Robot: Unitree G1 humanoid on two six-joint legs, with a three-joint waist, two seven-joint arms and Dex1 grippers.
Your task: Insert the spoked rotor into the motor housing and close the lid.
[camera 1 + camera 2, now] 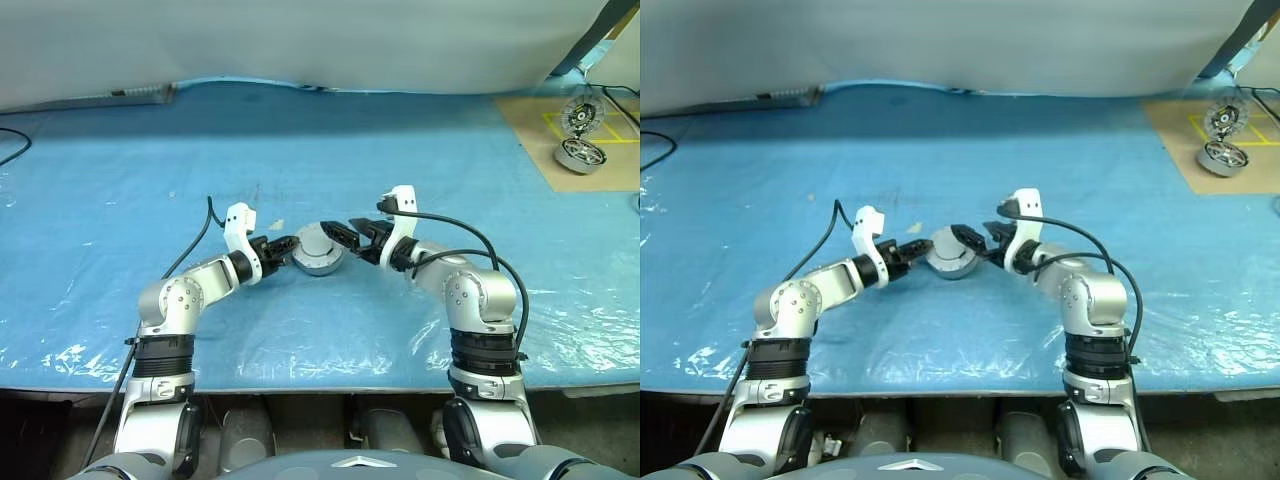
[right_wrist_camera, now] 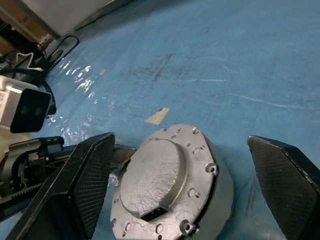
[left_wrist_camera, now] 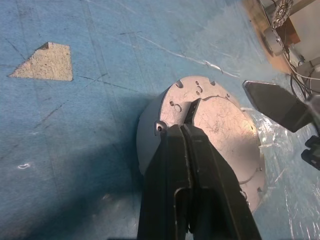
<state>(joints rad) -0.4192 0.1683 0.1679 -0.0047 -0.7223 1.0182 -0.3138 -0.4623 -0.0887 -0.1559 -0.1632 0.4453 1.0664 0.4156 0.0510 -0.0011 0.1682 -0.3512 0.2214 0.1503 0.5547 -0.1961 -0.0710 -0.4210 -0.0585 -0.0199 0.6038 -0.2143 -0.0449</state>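
The motor housing (image 1: 319,250) sits near the middle of the blue sheet (image 1: 300,150) that covers the counter, between the two arms. It is a short round silver-grey metal body, and the face that shows is a flat disc with a raised round centre, small screw holes around its edge and a dark rectangular notch. In the right wrist view that face tilts up toward the camera; whether the housing rests on the sheet or is lifted off it cannot be told. The left gripper (image 3: 186,131) has its two black fingers pressed together, with the tips at the notch in the housing's face, so it seems to pinch a thin edge there; the exact part held is hidden under the fingertips. The right gripper (image 2: 197,165) stands wide open, one textured black finger on either side of the housing and clear of it. In the head views the right gripper (image 1: 350,238) lies just beside the housing on the robot's right, while the left gripper meets it from the other side. A torn patch in the sheet (image 3: 45,62) shows a pale surface beneath, near the housing. Far off at the right rear of the counter, on a brown board (image 1: 540,130) marked with yellow tape, lie a spoked wheel-like part (image 1: 579,113) and a round chrome part (image 1: 581,155), well apart from both grippers.
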